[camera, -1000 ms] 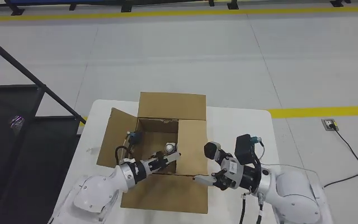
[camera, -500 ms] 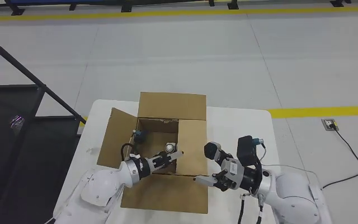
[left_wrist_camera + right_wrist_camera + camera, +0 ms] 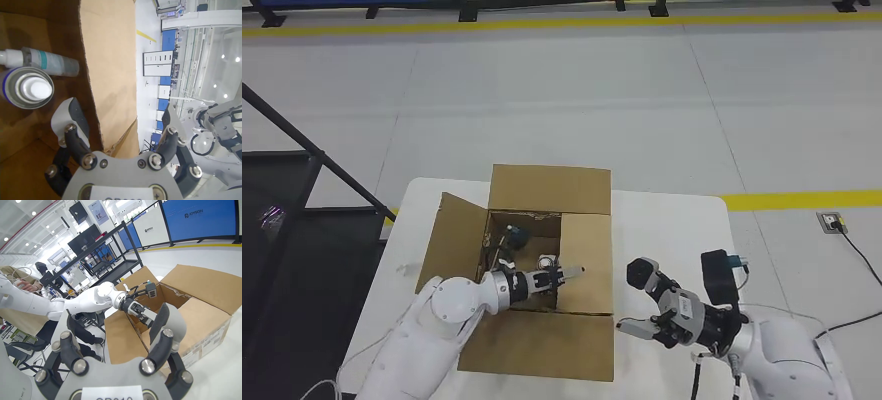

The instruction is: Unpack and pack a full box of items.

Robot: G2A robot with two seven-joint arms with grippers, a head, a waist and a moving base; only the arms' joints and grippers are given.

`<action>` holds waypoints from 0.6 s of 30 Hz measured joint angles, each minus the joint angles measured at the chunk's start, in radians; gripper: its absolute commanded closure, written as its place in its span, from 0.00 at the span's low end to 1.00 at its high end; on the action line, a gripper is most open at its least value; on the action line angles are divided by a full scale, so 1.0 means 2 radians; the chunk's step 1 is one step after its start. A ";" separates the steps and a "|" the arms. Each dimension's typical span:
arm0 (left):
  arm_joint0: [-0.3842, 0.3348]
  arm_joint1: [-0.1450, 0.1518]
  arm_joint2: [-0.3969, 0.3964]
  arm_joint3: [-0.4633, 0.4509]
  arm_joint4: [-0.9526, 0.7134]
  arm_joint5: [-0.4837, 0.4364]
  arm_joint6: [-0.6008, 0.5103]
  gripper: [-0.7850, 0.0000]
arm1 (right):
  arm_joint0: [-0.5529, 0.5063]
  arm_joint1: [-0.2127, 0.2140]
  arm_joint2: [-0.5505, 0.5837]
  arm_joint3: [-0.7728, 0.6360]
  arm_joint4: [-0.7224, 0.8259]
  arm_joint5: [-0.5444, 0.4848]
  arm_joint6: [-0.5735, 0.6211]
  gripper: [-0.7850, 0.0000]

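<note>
An open cardboard box (image 3: 550,187) stands on the white table (image 3: 672,225). Inside it a spray can (image 3: 28,88) stands upright, and a clear bottle (image 3: 50,61) with a teal band lies beside it; the can's top (image 3: 545,264) also shows from above. My left gripper (image 3: 560,274) is inside the box and open. In its wrist view the left gripper (image 3: 121,111) has the inner right flap (image 3: 109,56) between its fingers, holding nothing. My right gripper (image 3: 636,300) hangs open and empty beside the box's right side, seen as (image 3: 117,321) facing the box (image 3: 198,313).
The box's flaps are folded out to the left (image 3: 447,245), front (image 3: 542,350) and back. A black metal rack (image 3: 282,230) stands left of the table. Bare tabletop lies right of the box.
My left arm has pushed further right inside the box, toward the right flap. My right gripper has drawn back to the right, away from the box.
</note>
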 measured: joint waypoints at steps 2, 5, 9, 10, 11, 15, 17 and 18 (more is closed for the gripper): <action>-0.004 -0.003 0.006 0.010 -0.006 -0.009 0.003 0.00 | -0.001 0.002 0.000 -0.001 -0.001 0.000 -0.002 0.00; -0.006 -0.005 0.008 0.015 -0.013 -0.016 0.009 0.00 | -0.002 0.005 -0.002 -0.004 -0.003 0.000 -0.005 0.00; 0.002 -0.004 0.001 0.004 -0.013 -0.023 0.016 0.00 | -0.002 0.008 -0.005 -0.006 -0.006 0.001 -0.011 0.00; 0.005 -0.003 -0.002 -0.001 -0.014 -0.023 0.018 0.00 | -0.001 0.009 -0.006 -0.006 -0.007 0.002 -0.012 0.00; 0.010 -0.002 -0.006 -0.009 -0.016 -0.024 0.020 0.00 | -0.001 0.010 -0.007 -0.006 -0.008 0.002 -0.014 0.00; 0.025 0.001 -0.021 -0.038 -0.021 -0.024 0.024 0.00 | 0.000 0.013 -0.009 -0.011 -0.020 0.005 -0.024 0.00; 0.034 0.002 -0.028 -0.054 -0.021 -0.024 0.027 0.00 | -0.003 0.014 -0.007 -0.018 -0.031 0.009 -0.031 0.00; 0.037 0.003 -0.030 -0.061 -0.021 -0.023 0.028 0.00 | -0.005 0.015 -0.006 -0.022 -0.035 0.011 -0.035 0.00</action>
